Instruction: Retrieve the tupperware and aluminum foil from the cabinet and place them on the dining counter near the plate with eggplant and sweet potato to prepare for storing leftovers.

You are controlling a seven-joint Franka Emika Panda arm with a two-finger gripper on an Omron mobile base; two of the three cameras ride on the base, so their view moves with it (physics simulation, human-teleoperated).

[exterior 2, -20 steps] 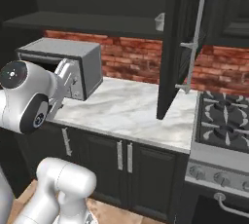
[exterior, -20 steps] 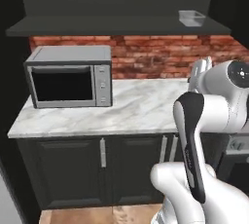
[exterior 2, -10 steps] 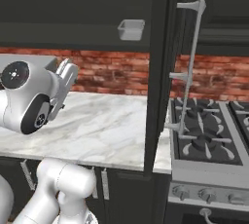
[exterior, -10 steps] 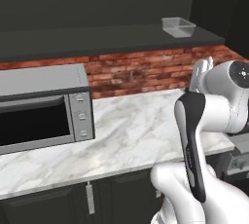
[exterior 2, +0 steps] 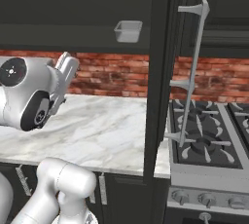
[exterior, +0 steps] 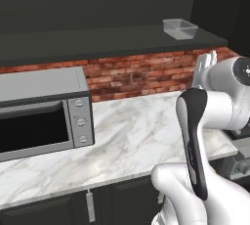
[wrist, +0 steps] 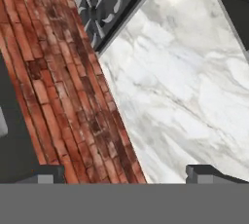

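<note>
Stage: early, as I judge it. Nothing of the task is done yet; 0 of 2 things fetched.
Tupperware point(exterior: 179, 28): sits on the cabinet point(exterior: 112, 40) shelf, up and to the right above the brick wall point(exterior: 132, 75). From the right base view it stands just left of the open cabinet door point(exterior 2: 160, 67). Untouched.
Foil: I cannot find it in these views; where it lies I cannot say.
My fingers point(wrist: 124, 173): spread wide, holding nothing. In the hand view the 2 tips stand far apart with brick and marble between them.
My hand: raised beside the brick wall, well below the shelf and apart from the tupperware.
Tabletop point(exterior: 132, 131): marble worktop under the shelf, with a microwave point(exterior: 41, 114) on its left end. This is not the dining counter.
Stove point(exterior 2: 206, 135): right of the open door, not part of the job.
Left to do: reach up to the shelf, take the tupperware, carry it to the dining counter by the plate, then find and carry the foil likewise.
Risk: the open door stands close to the tupperware, so my reach needs care on that side.
</note>
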